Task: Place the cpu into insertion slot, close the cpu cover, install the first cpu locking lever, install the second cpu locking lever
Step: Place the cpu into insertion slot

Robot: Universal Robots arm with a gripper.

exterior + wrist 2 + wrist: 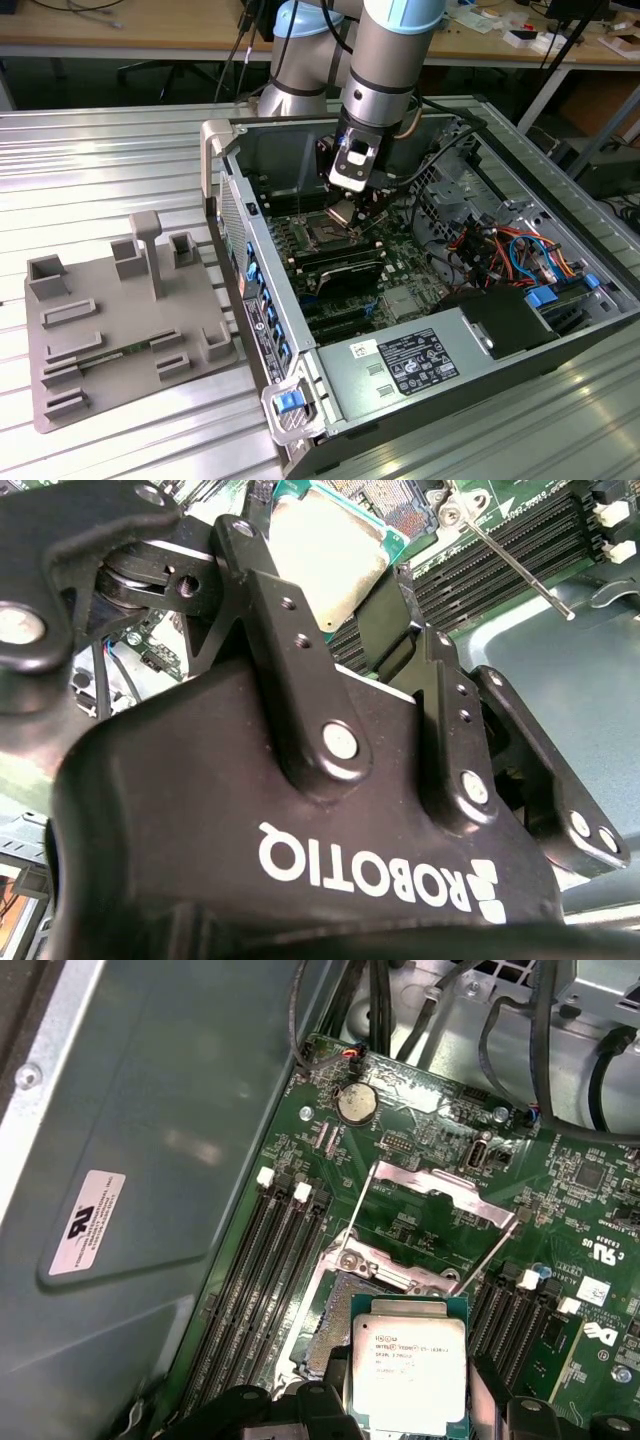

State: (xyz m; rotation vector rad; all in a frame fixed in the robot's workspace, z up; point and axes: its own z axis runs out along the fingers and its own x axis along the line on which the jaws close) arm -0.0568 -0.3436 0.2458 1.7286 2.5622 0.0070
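Exterior view: I'm hovering the gripper (343,211) inside the computer case (400,365), just above the insertion slot (325,233).
Second wrist view: the fingers (272,605) are clamping the cpu (335,555) by its edges.
First wrist view: the cpu is hanging over the slot, apparently unseated. The cpu cover (430,1202) is standing open and the locking levers (487,1254) are unlatched. I judge all four steps are pending.

Probably a robotics lab or workshop: an opened computer tower (400,365) lies on a ribbed aluminium table (100,160), a robot arm (385,60) over it, cluttered wooden workbenches (150,25) at the far side.
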